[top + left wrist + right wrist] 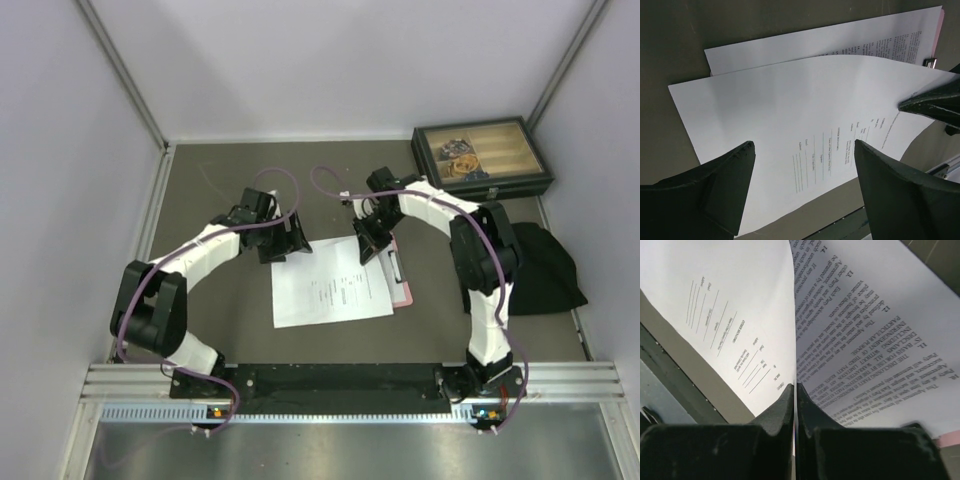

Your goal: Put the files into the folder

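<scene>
The sparse-print sheet (325,292) lies in the middle of the table, partly over the densely printed sheet (875,325). The pink folder (403,291) shows as a strip along their right side, with its metal clip (931,62) in the left wrist view. My right gripper (795,386) is shut on the edge of the sparse sheet (730,305) and holds that edge lifted and curled off the dense sheet. My left gripper (804,147) is open and empty, hovering over the sparse sheet (790,110) near its far left corner. The dense sheet (890,42) peeks out behind.
A dark box with a glass lid (480,158) stands at the back right. A black cloth (545,265) lies at the right, beside the right arm. A metal rail (340,380) runs along the near edge. Walls close in the left, right and back.
</scene>
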Motion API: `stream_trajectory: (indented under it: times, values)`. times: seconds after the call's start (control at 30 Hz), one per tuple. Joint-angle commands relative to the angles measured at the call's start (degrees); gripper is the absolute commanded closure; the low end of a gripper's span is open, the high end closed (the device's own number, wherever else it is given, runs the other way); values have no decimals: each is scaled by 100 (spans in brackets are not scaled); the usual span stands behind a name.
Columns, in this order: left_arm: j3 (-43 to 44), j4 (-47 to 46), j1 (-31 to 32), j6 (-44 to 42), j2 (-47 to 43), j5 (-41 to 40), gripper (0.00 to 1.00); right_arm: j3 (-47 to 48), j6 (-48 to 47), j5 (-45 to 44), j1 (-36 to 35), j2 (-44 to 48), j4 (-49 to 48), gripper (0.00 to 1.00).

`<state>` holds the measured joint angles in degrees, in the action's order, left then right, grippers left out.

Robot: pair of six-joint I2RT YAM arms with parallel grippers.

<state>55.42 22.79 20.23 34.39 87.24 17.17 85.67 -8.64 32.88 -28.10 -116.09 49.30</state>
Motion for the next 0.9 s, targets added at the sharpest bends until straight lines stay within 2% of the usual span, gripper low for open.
stream_trajectory:
  times: [0.0, 0.87]
  values:
    - [215, -283, 113, 33, 100, 111, 16, 573, -445, -344, 24, -159, 308, 100]
    - [171, -354, 333, 50, 302, 217, 16, 916, -665, -774, 147, -502, 387, 100]
